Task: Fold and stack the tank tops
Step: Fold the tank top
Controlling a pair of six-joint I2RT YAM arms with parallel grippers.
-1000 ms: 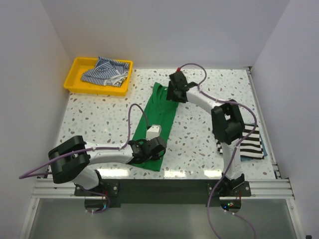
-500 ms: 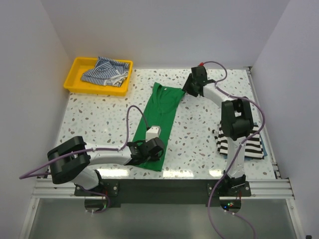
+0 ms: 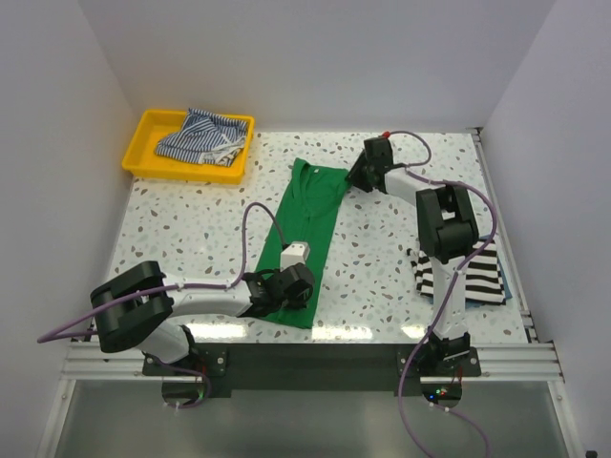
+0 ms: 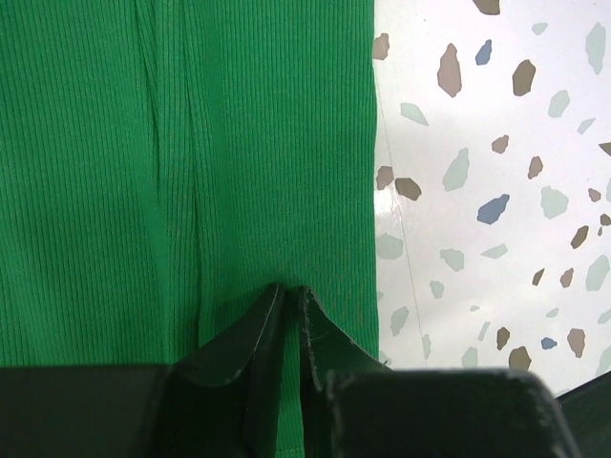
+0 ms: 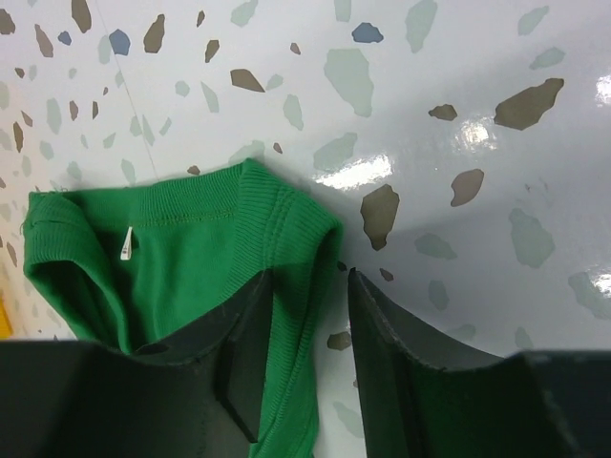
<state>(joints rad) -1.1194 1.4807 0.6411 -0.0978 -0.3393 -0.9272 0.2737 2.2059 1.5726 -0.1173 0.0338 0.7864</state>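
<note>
Left hand (image 4: 291,290): pinched shut on near hem of green tank top (image 3: 309,218), flat on tabletop (image 3: 191,224). Right hand (image 5: 307,286): jaws apart, straddling far shoulder strap. Fold grasp under way; next, close right, lift both ends.

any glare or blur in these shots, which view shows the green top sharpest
Right wrist view: bright glare patches on the glossy table beside the green tank top, whose strap is sharp. Left wrist view: sharpest, the rib knit reads clearly, with only a faint sheen on the table. Top external view: even light, no blur, a pale reflection strip along the table's near edge.
</note>
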